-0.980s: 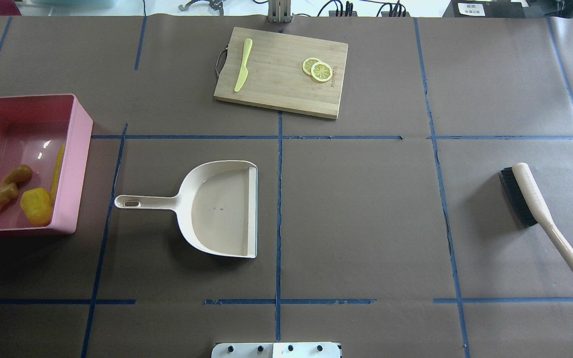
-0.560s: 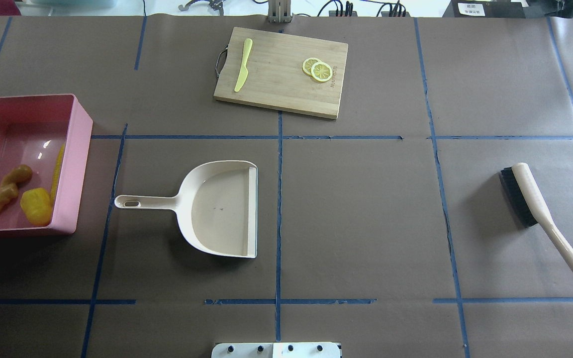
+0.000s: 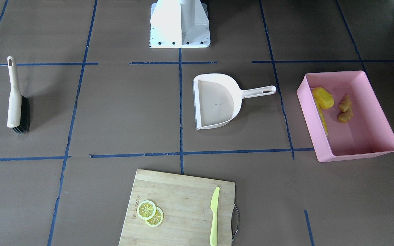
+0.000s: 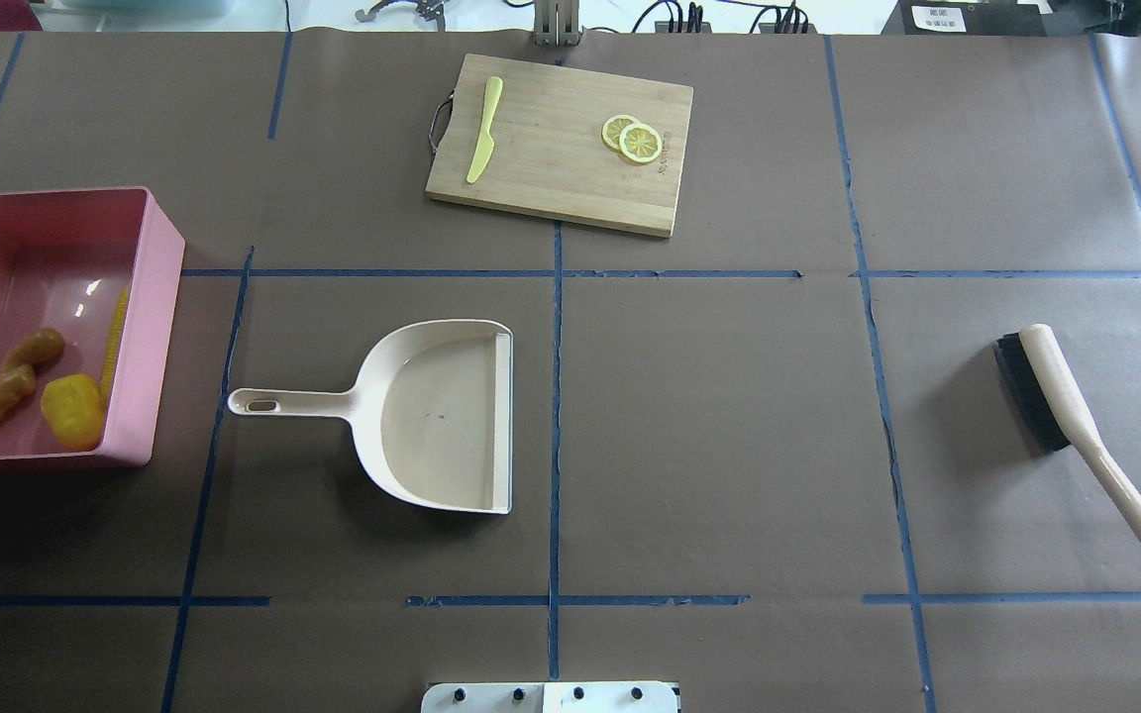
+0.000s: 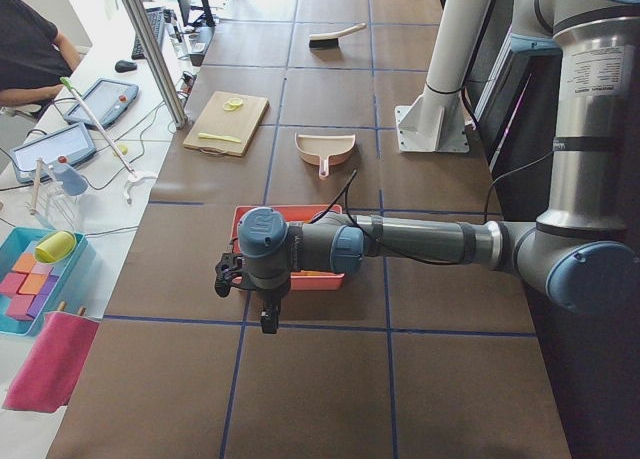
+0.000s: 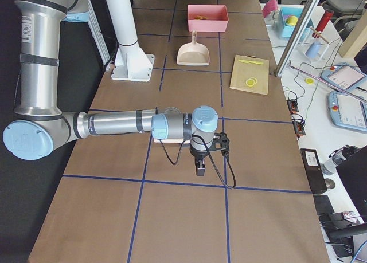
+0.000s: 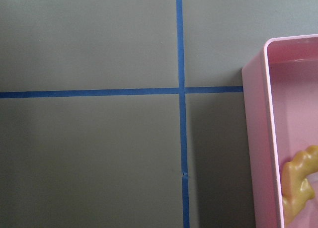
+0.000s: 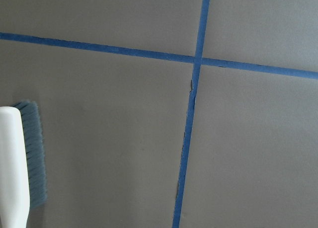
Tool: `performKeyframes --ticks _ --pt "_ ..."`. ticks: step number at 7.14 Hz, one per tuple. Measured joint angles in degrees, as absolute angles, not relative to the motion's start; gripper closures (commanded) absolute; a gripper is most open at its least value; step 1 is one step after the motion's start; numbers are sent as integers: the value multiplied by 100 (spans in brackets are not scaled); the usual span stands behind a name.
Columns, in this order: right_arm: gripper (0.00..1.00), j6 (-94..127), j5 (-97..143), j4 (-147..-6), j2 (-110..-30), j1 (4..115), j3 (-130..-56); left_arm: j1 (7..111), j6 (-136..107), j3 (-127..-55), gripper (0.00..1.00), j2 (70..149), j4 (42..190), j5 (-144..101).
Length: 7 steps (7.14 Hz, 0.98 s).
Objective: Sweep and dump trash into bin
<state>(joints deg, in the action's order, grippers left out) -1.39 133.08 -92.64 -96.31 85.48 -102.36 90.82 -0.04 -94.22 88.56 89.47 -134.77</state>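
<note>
the trash lies in the bin: the corn runs along the foot of the wall nearest the dustpan, the lump sits at the corn's end toward the robot, touching or almost touching it, and the ginger lies just beside the lump, further from that wall. the rest of the bin's floor is bare. the bin stands at the table's left end.

the dustpan lies flat near the middle, handle toward the bin, open mouth the other way, nothing in it. the brush lies well apart at the right end, bristles on the side toward the dustpan. on the far side is a board with a knife and two overlapping lemon slices.

the left gripper shows only in the left side view: it hangs pointing down over bare table just beside the bin, holding nothing that can be seen; i cannot tell how its jaws stand. its wrist camera sees one bin corner and a bit of ginger. the right gripper shows only in the right side view, pointing down just beside the brush, and i cannot tell its jaws either. its wrist camera catches the brush head at the frame's edge.
</note>
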Motion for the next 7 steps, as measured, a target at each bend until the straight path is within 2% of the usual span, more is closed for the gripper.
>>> performKeyframes --ticks 7 --pt "0 381 13473 -9248 -9688 8552 -10219 9067 449 -9425 0 8709 8906 -13454"
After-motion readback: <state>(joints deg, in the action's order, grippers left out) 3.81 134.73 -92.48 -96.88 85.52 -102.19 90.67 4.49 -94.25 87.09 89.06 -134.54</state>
